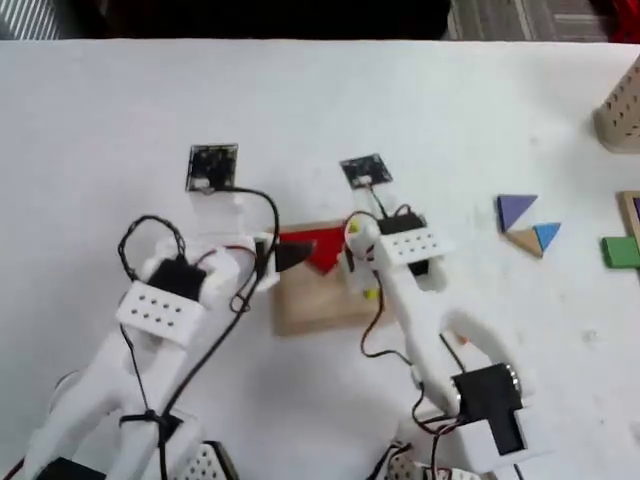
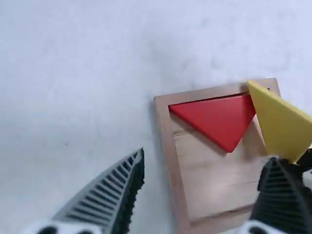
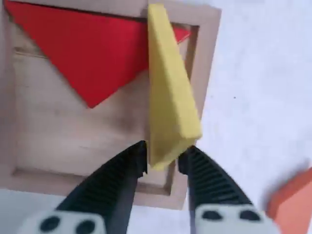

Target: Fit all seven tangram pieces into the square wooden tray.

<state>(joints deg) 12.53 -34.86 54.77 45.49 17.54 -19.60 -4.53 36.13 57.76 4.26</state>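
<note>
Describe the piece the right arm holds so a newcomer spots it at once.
Find the wooden tray mid-table. Over one side of it, the right gripper pinches a yellow triangle tilted on edge; the red triangle beside it lies flat.

The high view looks down over the whole bench (image 1: pixel 300 100); both wrist views sit close above the tray (image 2: pixel 164 141), shared by all.

An edge cuts off the orange piece (image 3: pixel 295 209).
</note>
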